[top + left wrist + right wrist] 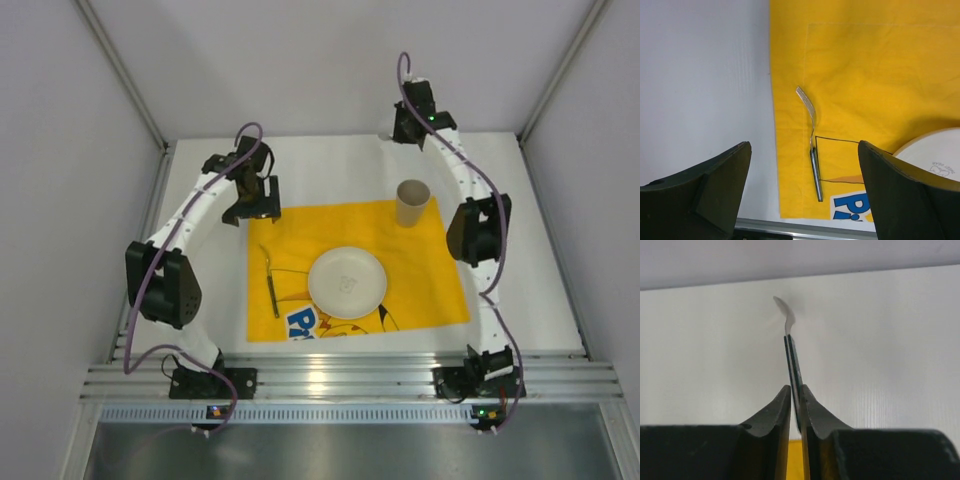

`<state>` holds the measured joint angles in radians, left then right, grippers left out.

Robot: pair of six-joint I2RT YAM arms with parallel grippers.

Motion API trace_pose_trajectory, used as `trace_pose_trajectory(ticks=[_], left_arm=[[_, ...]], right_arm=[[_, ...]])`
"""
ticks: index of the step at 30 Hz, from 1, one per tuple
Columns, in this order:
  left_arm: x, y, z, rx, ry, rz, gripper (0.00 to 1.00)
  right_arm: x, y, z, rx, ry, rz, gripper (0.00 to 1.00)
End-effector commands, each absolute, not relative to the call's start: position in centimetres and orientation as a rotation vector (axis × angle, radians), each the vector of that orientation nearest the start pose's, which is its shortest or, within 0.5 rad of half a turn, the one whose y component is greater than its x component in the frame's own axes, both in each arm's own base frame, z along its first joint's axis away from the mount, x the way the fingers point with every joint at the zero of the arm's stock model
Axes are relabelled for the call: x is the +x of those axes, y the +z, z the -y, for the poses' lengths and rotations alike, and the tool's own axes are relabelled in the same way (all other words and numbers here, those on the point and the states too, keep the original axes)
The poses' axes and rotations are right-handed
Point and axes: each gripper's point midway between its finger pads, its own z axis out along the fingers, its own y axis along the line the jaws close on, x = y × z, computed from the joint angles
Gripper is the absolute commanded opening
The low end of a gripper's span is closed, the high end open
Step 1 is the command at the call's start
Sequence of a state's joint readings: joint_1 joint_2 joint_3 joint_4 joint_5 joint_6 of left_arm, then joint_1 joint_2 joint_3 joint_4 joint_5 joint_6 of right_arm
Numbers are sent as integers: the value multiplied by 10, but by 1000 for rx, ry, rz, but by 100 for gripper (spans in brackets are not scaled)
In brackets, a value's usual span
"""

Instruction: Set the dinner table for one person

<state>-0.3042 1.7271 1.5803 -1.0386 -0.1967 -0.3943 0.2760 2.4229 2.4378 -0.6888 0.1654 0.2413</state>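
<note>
The right claw (796, 390) is closed on the dark handle of a piece of cutlery (791, 352), well back from its metal end. Seen edge-on, that end curves like a spoon bowl, though it may be a knife. The grip sits over the far edge of the white desk (530, 260), a little right of centre, beyond the yellow cloth (430, 280) that covers the desk's middle.

The setting lacks a piece to the right of the white plate (347, 281). The fork (270, 285) lies on the cloth left of the plate, and the paper cup (412, 203) stands at the cloth's far right.

To do the step well:
- Keep the piece steady while travelling, as the handle is pinched by a narrow edge and could pivot.
- Swing in wide of the cup.
- Lay the piece parallel to the fork, just beside the plate rim, handle toward the near rail.
- Lower until it rests on the cloth before letting go.

The left claw (804, 150) hangs wide open and empty above the fork, and is best kept out of the way.
</note>
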Motion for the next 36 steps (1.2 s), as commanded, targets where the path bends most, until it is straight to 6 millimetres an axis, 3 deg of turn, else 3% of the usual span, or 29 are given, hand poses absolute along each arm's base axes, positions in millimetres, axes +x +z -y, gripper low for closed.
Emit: trace_pose_trajectory(ticks=[1, 2, 3, 4, 6, 7, 8, 10, 11, 13, 14, 15, 18, 19, 20, 21, 22, 23, 24, 26, 27, 32, 36], left_arm=[[383, 163, 107, -183, -30, -2636, 93], [387, 162, 111, -189, -50, -2626, 93], [389, 158, 113, -187, -64, -2631, 93], [391, 157, 118, -185, -91, -2634, 93], [396, 150, 124, -188, -125, -2636, 92], [397, 148, 130, -185, -160, -2638, 92], [398, 145, 132, -189, -177, -2641, 91], [402, 140, 141, -185, -229, -2645, 91], [403, 140, 144, -190, -249, -2644, 91], [406, 135, 148, -187, -251, -2644, 91], [404, 137, 154, -176, -295, -2649, 91], [403, 137, 156, -173, -299, -2648, 91], [397, 141, 158, -157, -298, -2640, 91], [395, 143, 157, -155, -296, -2636, 91], [389, 139, 154, -157, -279, -2649, 91], [385, 146, 152, -157, -280, -2638, 91], [378, 143, 150, -156, -275, -2653, 91], [374, 142, 142, -167, -231, -2653, 91], [370, 149, 138, -172, -216, -2635, 91], [358, 145, 130, -175, -178, -2649, 91], [352, 152, 125, -178, -167, -2640, 91], [327, 157, 99, -211, -39, -2629, 93], [316, 158, 86, -245, -8, -2625, 93]], right_arm=[[580, 302, -156, 89, 286, -2009, 0], [570, 294, -158, 75, 292, -2038, 0], [562, 302, -155, 75, 289, -2031, 0], [548, 325, -150, 68, 293, -1998, 0], [523, 343, -138, 69, 263, -1981, 0], [515, 346, -134, 64, 247, -1978, 0], [506, 333, -129, 66, 226, -2009, 0], [489, 343, -122, 56, 215, -1991, 0], [484, 338, -121, 46, 212, -2005, 0], [480, 311, -127, -12, 225, -2077, 5], [479, 301, -135, -58, 262, -2107, 19], [487, 275, -139, -76, 255, -2167, 54], [503, 231, -154, -127, 313, -2257, 66], [510, 222, -158, -128, 330, -2268, 67], [520, 228, -163, -135, 366, -2245, 69], [533, 199, -166, -129, 376, -2295, 70], [540, 194, -171, -116, 404, -2305, 71], [552, 205, -177, -117, 462, -2268, 71], [561, 180, -181, -107, 481, -2307, 73], [575, 179, -189, -118, 511, -2280, 76], [579, 159, -191, -118, 515, -2309, 77], [572, 108, -185, -163, 457, -2415, 79], [561, 88, -176, -221, 389, -2469, 79]])
